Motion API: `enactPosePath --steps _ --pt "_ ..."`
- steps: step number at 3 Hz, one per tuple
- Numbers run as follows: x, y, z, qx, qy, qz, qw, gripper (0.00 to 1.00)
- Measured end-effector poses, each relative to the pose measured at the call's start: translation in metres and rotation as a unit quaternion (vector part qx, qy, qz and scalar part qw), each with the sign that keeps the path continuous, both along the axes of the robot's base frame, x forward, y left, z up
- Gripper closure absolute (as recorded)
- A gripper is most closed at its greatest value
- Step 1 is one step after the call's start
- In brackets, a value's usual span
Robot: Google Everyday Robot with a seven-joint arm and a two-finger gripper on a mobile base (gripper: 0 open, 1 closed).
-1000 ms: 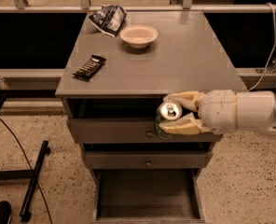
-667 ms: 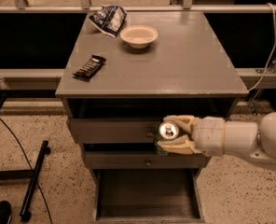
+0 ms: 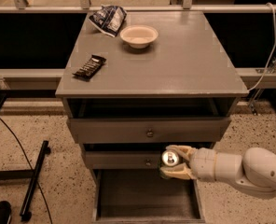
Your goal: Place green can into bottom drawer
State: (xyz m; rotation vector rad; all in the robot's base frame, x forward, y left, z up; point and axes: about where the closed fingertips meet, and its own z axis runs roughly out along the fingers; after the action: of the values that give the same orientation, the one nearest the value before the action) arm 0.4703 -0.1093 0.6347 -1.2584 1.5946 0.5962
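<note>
Above the open bottom drawer (image 3: 145,204), level with the middle drawer front: one green can (image 3: 169,158), silver top facing the camera, clamped between the two pale fingers of my gripper (image 3: 172,162). My arm enters from the right. Cabinet top (image 3: 189,64) holds one white bowl (image 3: 139,35), one dark snack bar (image 3: 89,66) and one crumpled bag (image 3: 107,18).
</note>
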Motion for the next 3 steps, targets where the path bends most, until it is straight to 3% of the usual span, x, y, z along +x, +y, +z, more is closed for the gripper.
enactPosePath --steps 1,2,3 --pt "0.001 0.004 -0.04 0.009 0.0 0.008 0.9999 1.0" --pt "0.0 0.006 -0.044 0.012 0.003 0.009 0.9999 1.0" --pt "0.002 0.01 -0.059 -0.007 0.02 0.018 0.9996 1.0"
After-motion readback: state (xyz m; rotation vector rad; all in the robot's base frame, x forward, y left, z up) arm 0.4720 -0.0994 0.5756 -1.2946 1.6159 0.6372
